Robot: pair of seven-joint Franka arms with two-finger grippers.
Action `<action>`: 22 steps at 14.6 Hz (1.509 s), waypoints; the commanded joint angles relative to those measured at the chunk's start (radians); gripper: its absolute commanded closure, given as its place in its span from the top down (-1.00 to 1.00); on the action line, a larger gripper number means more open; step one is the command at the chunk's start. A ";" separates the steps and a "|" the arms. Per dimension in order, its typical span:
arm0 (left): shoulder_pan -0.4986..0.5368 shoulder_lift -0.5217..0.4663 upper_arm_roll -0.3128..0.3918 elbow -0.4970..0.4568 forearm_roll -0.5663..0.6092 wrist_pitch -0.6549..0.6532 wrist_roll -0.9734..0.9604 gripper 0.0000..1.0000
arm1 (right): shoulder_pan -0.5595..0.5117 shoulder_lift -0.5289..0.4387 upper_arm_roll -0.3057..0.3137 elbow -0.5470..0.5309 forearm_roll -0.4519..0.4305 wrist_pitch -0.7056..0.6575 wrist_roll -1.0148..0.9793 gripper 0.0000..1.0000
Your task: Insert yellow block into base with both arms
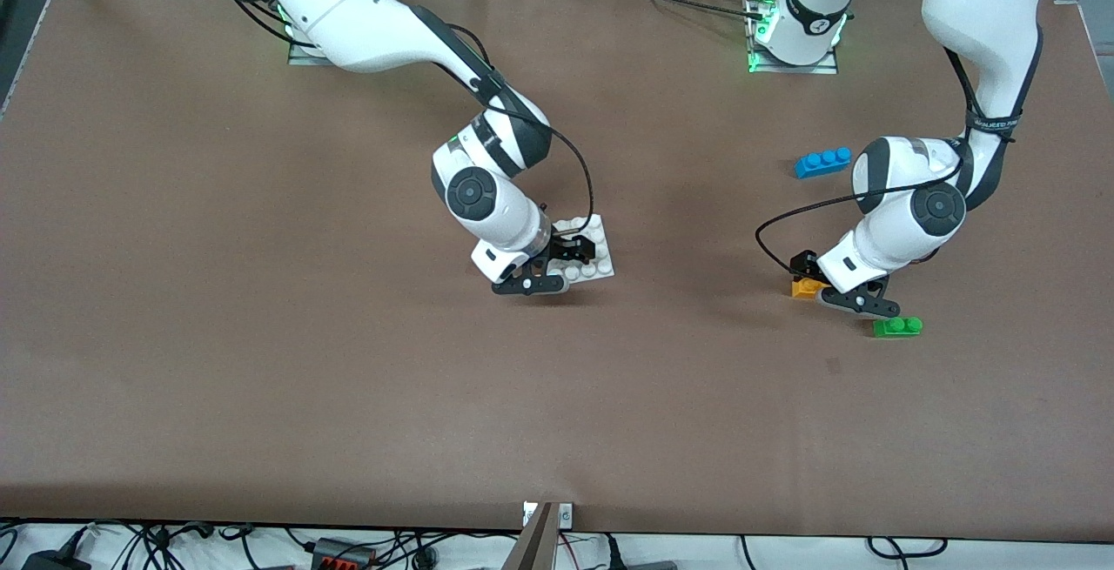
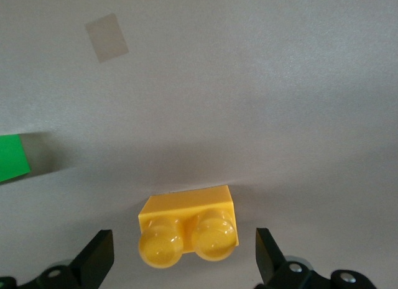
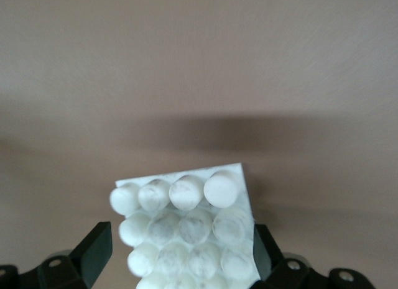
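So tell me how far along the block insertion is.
Nothing is joined yet. In hand: the left gripper is open with its fingers either side of the yellow block, which sits on the table; the right gripper straddles the base. Left: grasp, lift, bring together, press the block on.

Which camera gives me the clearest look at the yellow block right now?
The left wrist view: the yellow block sits whole between the left gripper's open fingers, both studs visible. The front view shows only its corner beside the left gripper. The right wrist view shows none of it, only the base.
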 commanded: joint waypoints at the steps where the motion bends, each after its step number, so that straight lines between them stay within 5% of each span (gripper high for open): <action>1: 0.006 0.012 -0.003 -0.009 0.009 0.041 0.016 1.00 | -0.068 -0.105 0.003 -0.019 -0.005 -0.130 -0.011 1.00; 6: 0.006 0.025 -0.003 -0.007 0.009 0.045 0.016 1.00 | -0.206 -0.224 0.002 -0.021 -0.133 -0.319 -0.012 1.00; 15: 0.006 0.055 -0.004 0.002 0.003 0.081 0.017 1.00 | -0.542 -0.486 -0.001 -0.019 -0.140 -0.758 -0.437 1.00; 22: 0.005 0.058 -0.004 0.002 0.003 0.081 0.017 1.00 | -0.700 -0.653 -0.008 -0.038 -0.169 -0.852 -0.710 1.00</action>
